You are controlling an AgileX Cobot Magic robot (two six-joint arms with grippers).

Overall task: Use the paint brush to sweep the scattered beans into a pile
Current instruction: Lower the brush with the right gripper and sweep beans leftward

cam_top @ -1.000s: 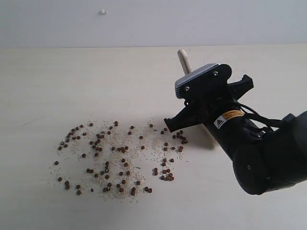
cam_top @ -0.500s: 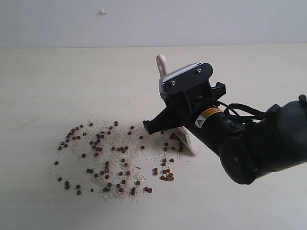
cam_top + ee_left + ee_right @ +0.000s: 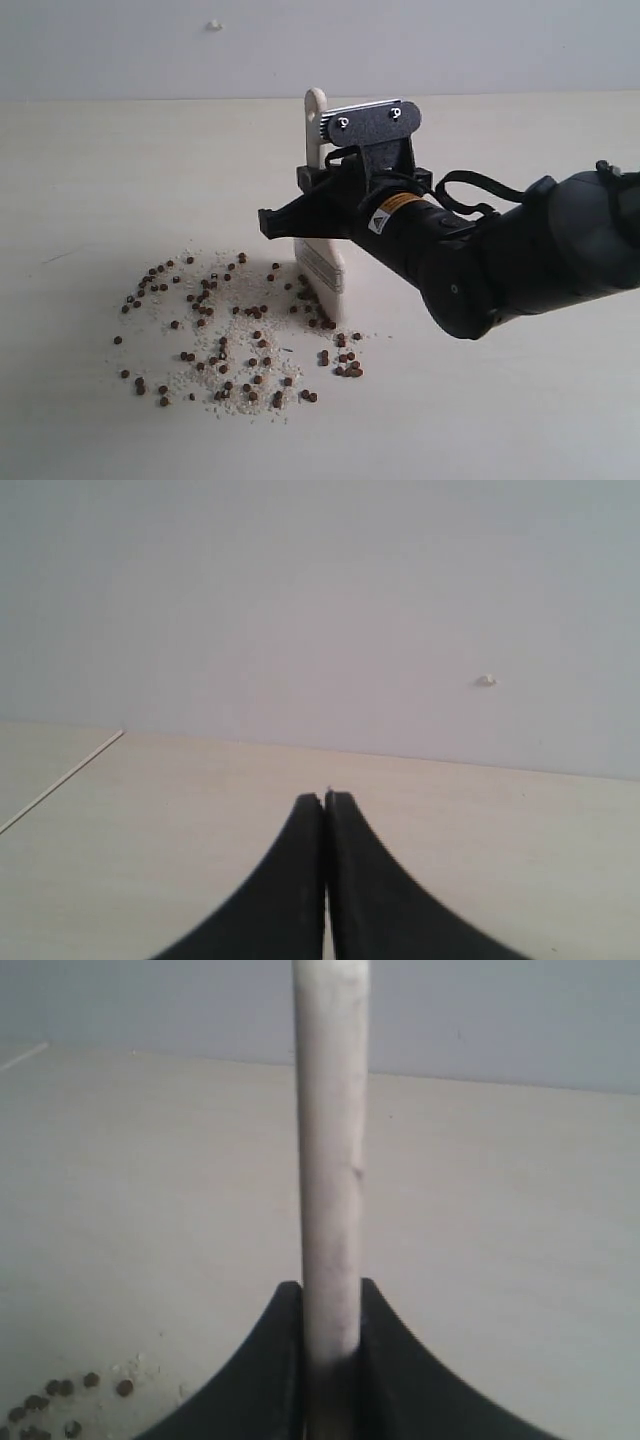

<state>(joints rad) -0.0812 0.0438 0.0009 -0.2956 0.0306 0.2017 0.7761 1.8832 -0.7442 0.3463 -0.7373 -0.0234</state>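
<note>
Exterior view: the right gripper point(image 3: 305, 215) clamps the paint brush point(image 3: 322, 268) upright. Its bristles touch the table point(image 3: 100, 180) at about 2 o'clock in the scattered beans point(image 3: 215, 330).

Left wrist view: the left gripper point(image 3: 326, 810) has its fingers pressed together, holding nothing.

Right wrist view: the right gripper's jaws pinch the pale handle, with a few beans on the table nearby.

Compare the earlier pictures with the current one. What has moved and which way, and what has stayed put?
The right hand, gripping the brush throughout, swung left in the exterior view and tipped the brush from leaning to nearly upright. The beans on the scatter's right edge were pushed leftward by its bristles. The rest lie as before.
</note>
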